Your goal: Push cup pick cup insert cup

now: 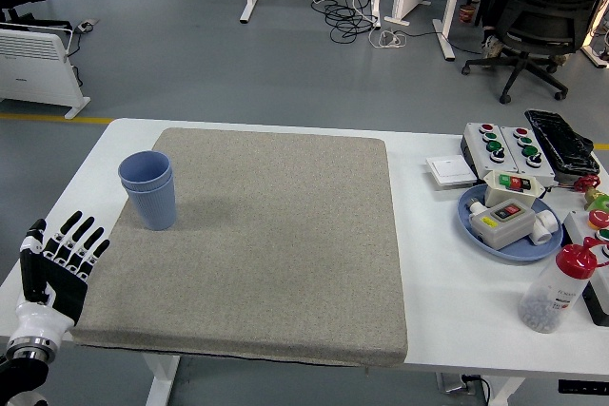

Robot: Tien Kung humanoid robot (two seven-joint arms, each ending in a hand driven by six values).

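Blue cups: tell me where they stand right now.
In the head view the nested blue cups stand upright on the grey mat's far-left part, beyond the open left hand at the table's near-left corner.

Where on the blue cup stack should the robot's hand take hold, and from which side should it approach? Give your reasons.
Grip the blue cup stack around its side wall, about mid-height, coming from the near left, where the open left hand already waits. The stack stands upright on the grey mat with free space all round, and its tapered round wall likely suits a wrapping grasp better than pinching the thin rim.
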